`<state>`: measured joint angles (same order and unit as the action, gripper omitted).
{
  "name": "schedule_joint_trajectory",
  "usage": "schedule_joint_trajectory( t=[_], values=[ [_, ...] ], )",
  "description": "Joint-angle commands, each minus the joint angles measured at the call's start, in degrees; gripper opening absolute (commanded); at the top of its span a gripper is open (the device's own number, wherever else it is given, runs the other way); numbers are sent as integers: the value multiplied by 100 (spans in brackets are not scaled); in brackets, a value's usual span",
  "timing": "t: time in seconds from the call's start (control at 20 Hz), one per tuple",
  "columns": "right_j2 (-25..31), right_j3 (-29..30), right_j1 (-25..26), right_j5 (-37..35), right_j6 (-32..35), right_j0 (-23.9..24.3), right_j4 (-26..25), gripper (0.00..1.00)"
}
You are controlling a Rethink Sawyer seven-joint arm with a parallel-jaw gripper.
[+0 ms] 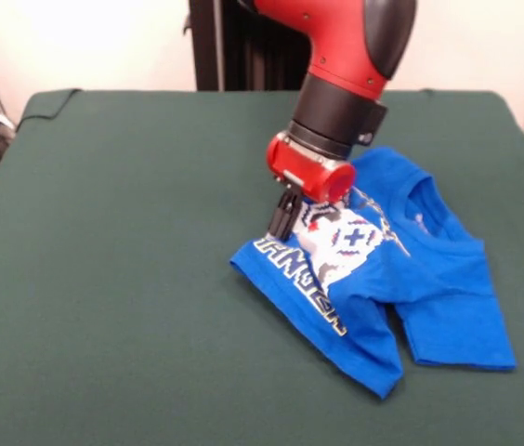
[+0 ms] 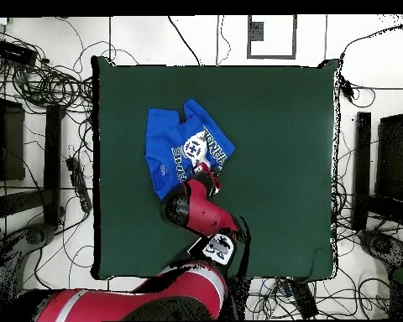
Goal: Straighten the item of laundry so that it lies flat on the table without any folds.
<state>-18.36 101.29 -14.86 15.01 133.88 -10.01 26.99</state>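
The item of laundry is a bright blue T-shirt lying crumpled right of the middle of the green table. Its lettered hem is folded over the printed front, and one sleeve points toward the near edge. My gripper reaches down onto the shirt's left folded edge, just above the white lettering, with its dark jaws close together and pinching the cloth. In the overhead view the shirt lies up and left of the table's middle, and the gripper sits at its lower right edge, mostly hidden by the arm.
The red and black arm hangs over the shirt's far side. Cables and dark equipment lie on the floor around the table.
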Motion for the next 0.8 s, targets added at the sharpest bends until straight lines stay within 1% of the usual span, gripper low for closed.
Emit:
schedule_joint_trajectory(
  t=[0.05,0.1,0.25,0.35,0.4,0.45,0.6,0.8],
  values=[
    [387,86,625,-1092,1205,-930,1058,0],
    [196,2,737,-1158,1060,-1072,1163,0],
    [163,-62,868,-841,795,-1055,1116,0],
    [376,-106,928,-378,714,-771,766,0],
    [464,-190,1023,-102,659,-587,503,0],
    [458,-270,1114,37,614,-524,391,0],
    [207,-597,1573,485,367,-438,186,0],
    [-267,-893,1998,761,24,-439,113,0]
  ],
)
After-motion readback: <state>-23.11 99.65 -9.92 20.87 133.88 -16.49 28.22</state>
